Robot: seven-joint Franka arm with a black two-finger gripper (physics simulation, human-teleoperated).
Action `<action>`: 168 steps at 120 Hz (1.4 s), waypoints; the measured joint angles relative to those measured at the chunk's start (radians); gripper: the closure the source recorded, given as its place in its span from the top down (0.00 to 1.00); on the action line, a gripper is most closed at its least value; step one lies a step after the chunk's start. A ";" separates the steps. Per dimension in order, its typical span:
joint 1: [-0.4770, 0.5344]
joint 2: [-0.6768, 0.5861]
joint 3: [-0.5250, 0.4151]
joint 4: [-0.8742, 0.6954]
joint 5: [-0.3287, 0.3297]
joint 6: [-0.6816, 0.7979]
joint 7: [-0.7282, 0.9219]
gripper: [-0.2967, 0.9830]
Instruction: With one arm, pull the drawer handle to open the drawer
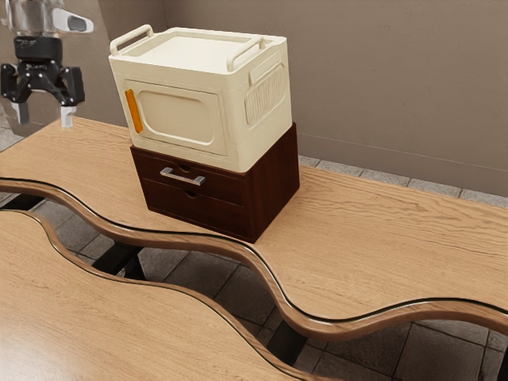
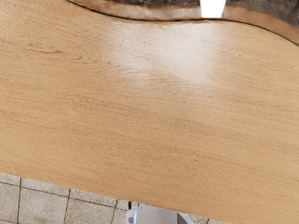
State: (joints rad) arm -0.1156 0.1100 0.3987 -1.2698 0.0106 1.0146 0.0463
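Note:
In the exterior view my gripper (image 1: 44, 116) hangs at the upper left, pointing down, its two fingertips spread wide apart with nothing between them. To its right and lower stands a dark brown two-drawer cabinet (image 1: 275, 187) on the wooden table. A silver bar handle (image 1: 182, 178) sits on the front of the upper drawer (image 1: 219, 186). Both drawers look flush with the cabinet's front. A clear gap separates my gripper from the handle.
A cream storage box (image 1: 262, 103) with an orange latch (image 1: 133, 111) rests on top of the cabinet. The wavy-edged table (image 1: 381, 254) has a second tabletop (image 1: 103, 317) across a gap. The wrist view shows bare tabletop (image 2: 149, 112) below my hand.

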 joint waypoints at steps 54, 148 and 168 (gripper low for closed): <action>0.002 -0.100 0.007 -0.014 -0.008 0.441 0.609 0.77; -0.060 -0.176 -0.004 -0.722 -0.008 1.143 1.605 0.67; -0.053 -0.110 -0.005 -0.739 -0.011 1.282 1.675 0.58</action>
State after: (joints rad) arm -0.1684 0.0000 0.3942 -2.0085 -0.0005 2.2966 1.7214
